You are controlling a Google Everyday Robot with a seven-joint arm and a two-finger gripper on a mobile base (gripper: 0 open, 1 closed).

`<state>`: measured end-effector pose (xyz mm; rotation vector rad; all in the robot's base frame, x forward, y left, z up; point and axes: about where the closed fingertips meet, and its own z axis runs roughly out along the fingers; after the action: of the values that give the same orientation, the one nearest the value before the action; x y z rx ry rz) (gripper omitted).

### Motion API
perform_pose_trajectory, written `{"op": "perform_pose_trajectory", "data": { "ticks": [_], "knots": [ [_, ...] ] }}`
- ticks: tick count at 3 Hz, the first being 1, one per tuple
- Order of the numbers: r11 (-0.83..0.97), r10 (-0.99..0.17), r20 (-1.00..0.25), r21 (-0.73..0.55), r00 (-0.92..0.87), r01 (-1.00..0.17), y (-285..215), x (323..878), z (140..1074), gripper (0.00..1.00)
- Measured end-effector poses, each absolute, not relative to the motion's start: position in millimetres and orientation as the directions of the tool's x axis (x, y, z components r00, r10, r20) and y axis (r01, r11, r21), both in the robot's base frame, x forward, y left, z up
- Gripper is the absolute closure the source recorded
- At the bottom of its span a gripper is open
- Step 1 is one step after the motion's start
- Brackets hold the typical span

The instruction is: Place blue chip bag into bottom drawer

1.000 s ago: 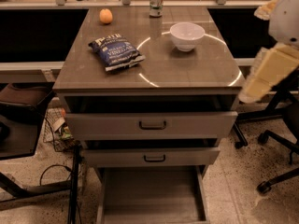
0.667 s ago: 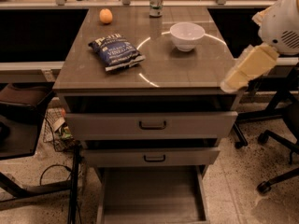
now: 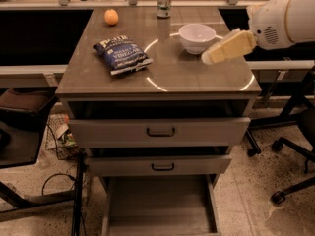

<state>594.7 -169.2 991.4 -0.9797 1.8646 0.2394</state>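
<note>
The blue chip bag (image 3: 122, 54) lies flat on the left half of the brown tabletop (image 3: 162, 77), with white lettering facing up. The bottom drawer (image 3: 160, 205) is pulled out under the cabinet, a shallow grey tray with nothing visible in it. My gripper (image 3: 216, 53) is the cream tip of the white arm that comes in from the upper right. It hovers over the table's right side, just right of a white bowl and well right of the bag. It holds nothing that I can see.
A white bowl (image 3: 197, 37) stands right of centre, an orange (image 3: 111, 16) at the back left, a can (image 3: 164, 1) at the back centre. The two upper drawers (image 3: 160, 131) stick out slightly. Office chair bases (image 3: 290, 151) stand on the right, and a dark seat and cables (image 3: 29, 132) on the left.
My arm has swung to the left, from beside the table's right edge to above its right side near the bowl. The bag and drawers have not moved.
</note>
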Motion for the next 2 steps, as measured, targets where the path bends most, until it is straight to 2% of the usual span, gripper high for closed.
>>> {"op": "perform_pose_trajectory", "data": {
  "ticks": [1,2],
  "knots": [
    [0.697,-0.425,-0.903,-0.283,-0.062,-0.659,-162.1,636.1,1021.9,0.00],
    [0.707,-0.417,-0.908,-0.297,-0.040,-0.642,-160.7,642.8,1028.1,0.00]
  ]
}}
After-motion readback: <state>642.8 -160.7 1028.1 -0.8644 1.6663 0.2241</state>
